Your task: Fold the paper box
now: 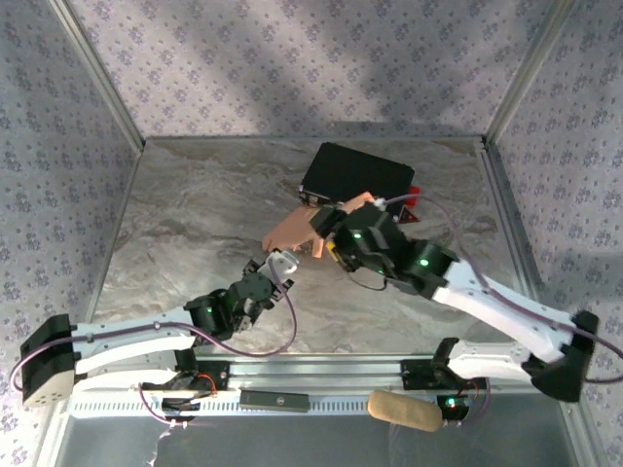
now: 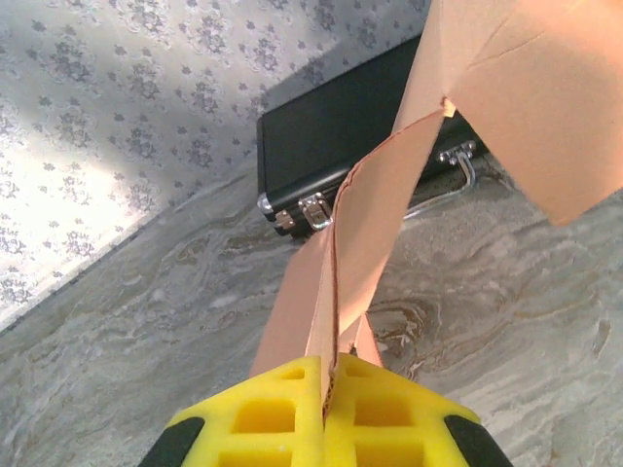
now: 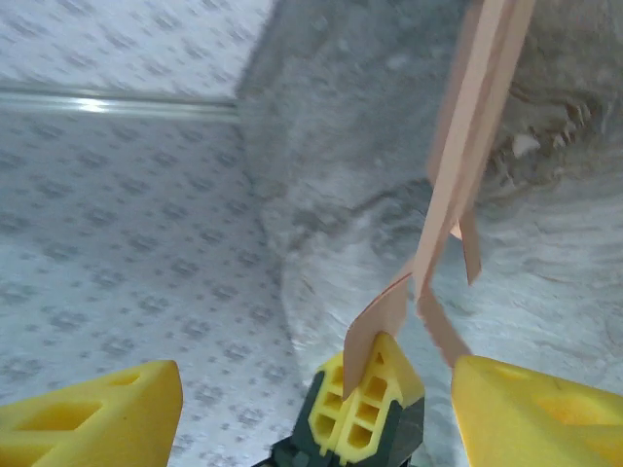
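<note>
We've got the left gripper (image 2: 326,377) clamped on the thin salmon-orange cardboard sheet (image 2: 365,229), presumably holding it up so the wide-open right gripper (image 1: 328,230) can fold it.

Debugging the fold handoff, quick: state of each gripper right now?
Left gripper: closed on the paper box.
Right gripper: open, fingers wide apart, holding nothing.

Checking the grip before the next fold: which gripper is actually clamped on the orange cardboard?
The left gripper: its yellow fingers are shut on an edge of the paper box. The right gripper has its fingers wide apart, holding nothing.
</note>
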Available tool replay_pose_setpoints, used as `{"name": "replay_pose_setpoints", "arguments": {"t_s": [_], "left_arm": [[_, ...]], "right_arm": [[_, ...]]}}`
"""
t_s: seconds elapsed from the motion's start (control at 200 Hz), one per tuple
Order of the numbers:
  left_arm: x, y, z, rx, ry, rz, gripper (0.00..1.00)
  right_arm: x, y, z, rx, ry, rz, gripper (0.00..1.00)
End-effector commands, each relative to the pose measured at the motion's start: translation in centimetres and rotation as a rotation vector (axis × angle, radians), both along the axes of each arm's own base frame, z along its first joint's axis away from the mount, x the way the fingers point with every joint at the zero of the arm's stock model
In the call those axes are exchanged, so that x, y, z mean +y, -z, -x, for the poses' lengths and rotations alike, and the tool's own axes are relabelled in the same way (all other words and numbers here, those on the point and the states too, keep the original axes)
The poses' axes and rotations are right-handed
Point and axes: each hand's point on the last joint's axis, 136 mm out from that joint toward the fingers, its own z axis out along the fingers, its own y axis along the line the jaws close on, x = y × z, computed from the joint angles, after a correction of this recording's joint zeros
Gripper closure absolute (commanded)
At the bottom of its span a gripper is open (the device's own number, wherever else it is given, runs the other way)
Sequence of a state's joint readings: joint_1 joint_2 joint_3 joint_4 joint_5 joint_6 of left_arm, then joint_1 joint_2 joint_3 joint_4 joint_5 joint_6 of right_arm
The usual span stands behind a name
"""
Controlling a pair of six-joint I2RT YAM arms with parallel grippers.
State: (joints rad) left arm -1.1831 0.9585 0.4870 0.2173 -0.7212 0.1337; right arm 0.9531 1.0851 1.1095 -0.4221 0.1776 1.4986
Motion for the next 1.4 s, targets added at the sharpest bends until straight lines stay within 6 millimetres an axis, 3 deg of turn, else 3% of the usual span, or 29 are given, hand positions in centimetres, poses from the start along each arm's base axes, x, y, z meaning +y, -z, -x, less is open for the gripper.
{"name": "replay_pose_setpoints", "arguments": {"t_s": [0.0,0.115,0.305,0.555,0.72,0.879,1.049,1.184,1.299,1.344,1.394], "left_arm": [[-0.5,-1.5,0.1,0.023,0.026,0.075,1.0],[-0.9,-1.0,0.1,0.04,0.033,0.067,1.0],[-1.2,-0.6,0.0,0.053,0.029,0.056,1.0],[-1.2,-0.9,-0.1,0.049,0.027,0.06,1.0],[-1.1,-0.8,-0.1,0.052,0.027,0.056,1.0],[-1.0,-1.0,-0.1,0.05,0.026,0.063,1.0],[-0.9,-1.4,0.0,0.046,0.026,0.069,1.0],[-0.7,-1.7,0.1,0.047,0.025,0.074,1.0],[0.0,-3.0,0.3,0.049,0.007,0.118,1.0],[0.4,-4.1,0.5,0.048,0.004,0.157,0.93],[1.1,-5.6,0.8,0.05,0.0,0.214,0.77]], "right_arm": [[-3.9,2.6,-0.3,0.0,0.078,0.076,0.24],[-5.5,3.8,-1.3,0.027,0.104,0.03,0.23],[-6.8,2.7,-3.2,0.016,0.133,-0.015,0.23],[-4.5,5.8,-5.2,0.111,0.095,-0.08,0.39],[-3.5,4.9,-6.5,0.081,0.086,-0.1,0.46],[-3.0,5.4,-7.1,0.093,0.083,-0.101,0.53],[-2.9,5.7,-7.1,0.097,0.087,-0.099,0.7],[-3.4,5.4,-7.0,0.088,0.112,-0.1,1.0],[-4.6,3.2,-6.5,0.025,0.152,-0.056,1.0],[-5.2,2.3,-6.0,0.012,0.17,-0.035,1.0],[-5.8,1.1,-5.3,-0.008,0.181,-0.015,1.0]]}}
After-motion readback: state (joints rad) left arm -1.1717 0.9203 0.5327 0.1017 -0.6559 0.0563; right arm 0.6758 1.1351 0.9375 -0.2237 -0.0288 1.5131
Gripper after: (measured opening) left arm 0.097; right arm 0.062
